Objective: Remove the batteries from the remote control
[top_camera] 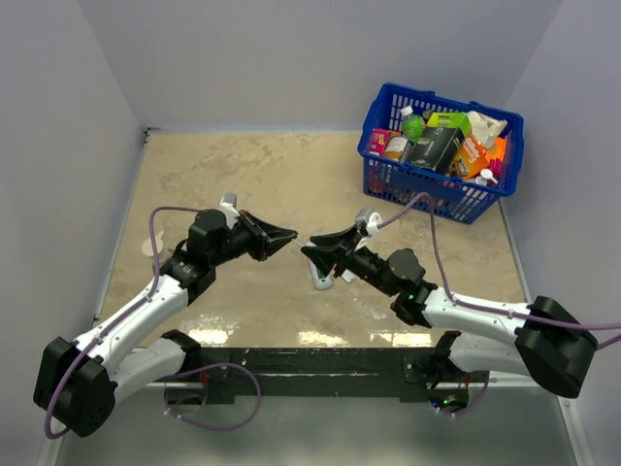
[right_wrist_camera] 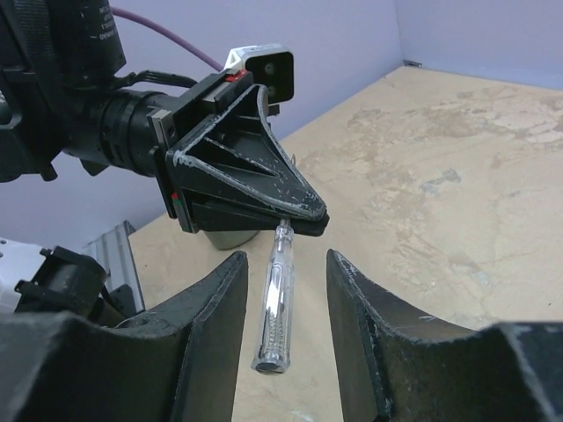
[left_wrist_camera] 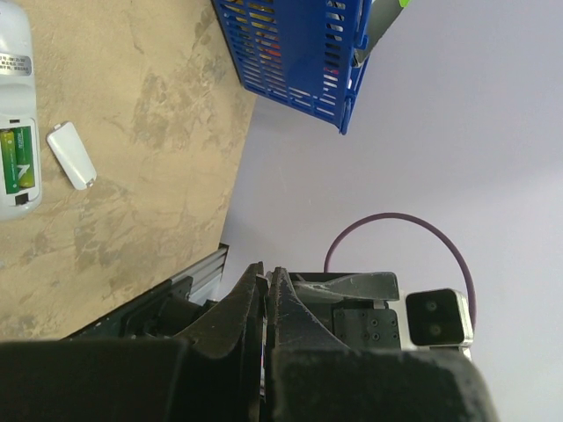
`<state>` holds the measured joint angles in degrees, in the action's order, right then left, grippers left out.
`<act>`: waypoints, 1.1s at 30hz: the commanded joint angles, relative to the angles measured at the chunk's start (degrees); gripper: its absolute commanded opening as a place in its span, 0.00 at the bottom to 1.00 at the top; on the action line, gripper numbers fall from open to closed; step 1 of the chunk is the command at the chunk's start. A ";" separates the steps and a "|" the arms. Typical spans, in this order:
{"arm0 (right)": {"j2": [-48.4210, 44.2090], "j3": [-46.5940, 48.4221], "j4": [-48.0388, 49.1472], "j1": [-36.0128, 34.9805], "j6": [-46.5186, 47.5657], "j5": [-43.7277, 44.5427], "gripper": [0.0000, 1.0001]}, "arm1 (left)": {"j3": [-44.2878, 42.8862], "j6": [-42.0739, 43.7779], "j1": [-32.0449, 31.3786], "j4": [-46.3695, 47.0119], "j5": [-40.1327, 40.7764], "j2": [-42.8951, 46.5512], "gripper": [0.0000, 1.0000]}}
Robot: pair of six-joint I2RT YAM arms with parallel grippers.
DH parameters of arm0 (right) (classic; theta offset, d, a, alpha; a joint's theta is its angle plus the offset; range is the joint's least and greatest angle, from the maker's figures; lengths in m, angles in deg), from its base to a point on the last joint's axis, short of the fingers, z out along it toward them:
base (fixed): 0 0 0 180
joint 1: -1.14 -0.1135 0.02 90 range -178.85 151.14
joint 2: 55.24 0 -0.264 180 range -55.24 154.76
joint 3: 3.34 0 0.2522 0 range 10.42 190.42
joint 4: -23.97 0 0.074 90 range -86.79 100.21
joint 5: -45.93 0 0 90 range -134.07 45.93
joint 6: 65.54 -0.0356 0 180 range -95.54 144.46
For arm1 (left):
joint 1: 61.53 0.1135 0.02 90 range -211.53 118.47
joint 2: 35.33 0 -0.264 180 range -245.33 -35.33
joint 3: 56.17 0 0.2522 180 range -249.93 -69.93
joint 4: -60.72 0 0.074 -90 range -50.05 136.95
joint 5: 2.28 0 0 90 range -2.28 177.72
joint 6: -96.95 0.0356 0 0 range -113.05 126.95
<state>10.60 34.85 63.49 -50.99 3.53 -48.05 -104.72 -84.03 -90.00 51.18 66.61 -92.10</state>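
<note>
1. Evidently the tan table (top_camera: 243, 175) is the work area, with a blue basket (top_camera: 427, 184) of groceries at its far right corner (no part in this job).
2. The left gripper (right_wrist_camera: 303, 218) and right gripper (right_wrist_camera: 286, 264) meet tip to tip above mid-table. The left fingers are pinched together on the metal end of a clear-handled screwdriver (right_wrist_camera: 274, 308). The right fingers stand apart on either side of its handle, touching nothing I can see.
3. The remote control (left_wrist_camera: 16, 88) lies back-up on the table near the grippers, with its white cover (left_wrist_camera: 70, 156) loose beside it.
4. The batteries (left_wrist_camera: 19, 160), green, sit in the open bay; none is out yet.
5. The step, I judge, is passing the tool across before prying. Next, the right fingers should close squarely on the handle before the left lets go, or the tool drops.
6. The right wrist view shows the screwdriver best. The left wrist view shows the bay and cover best. The top view gives just part of the remote.
</note>
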 commanded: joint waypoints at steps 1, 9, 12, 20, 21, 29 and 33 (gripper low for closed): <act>-2.82 0.36 -1.68 -0.68 1.50 2.84 0.43 | 0.51 -0.87 0.26 2.71 -0.96 0.52 0.00; -3.71 1.06 -3.88 -0.68 2.38 3.90 0.36 | 0.68 -1.04 0.26 2.54 -0.34 0.87 0.00; -2.83 1.76 -4.76 -0.68 1.95 3.46 0.38 | 0.95 -1.13 0.26 2.71 -0.34 0.96 0.00; -2.12 0.89 -3.79 -1.82 1.24 3.72 0.37 | 1.21 -1.04 0.26 2.71 -0.25 1.40 0.00; -2.12 0.97 -3.79 -1.83 1.24 3.90 0.36 | 1.21 -1.04 0.26 2.80 -0.25 1.40 0.00; -2.39 1.15 -4.06 -2.53 1.68 4.68 0.22 | 1.30 -0.87 0.26 2.54 -0.34 1.58 0.00; -3.53 0.36 -3.01 -2.62 1.86 5.48 0.00 | 1.47 -0.52 0.26 2.80 -0.34 1.75 0.00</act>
<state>8.50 34.69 57.81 -53.31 4.56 -44.49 -103.78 -84.03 -90.00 51.95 66.96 -91.77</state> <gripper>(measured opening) 0.119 0.039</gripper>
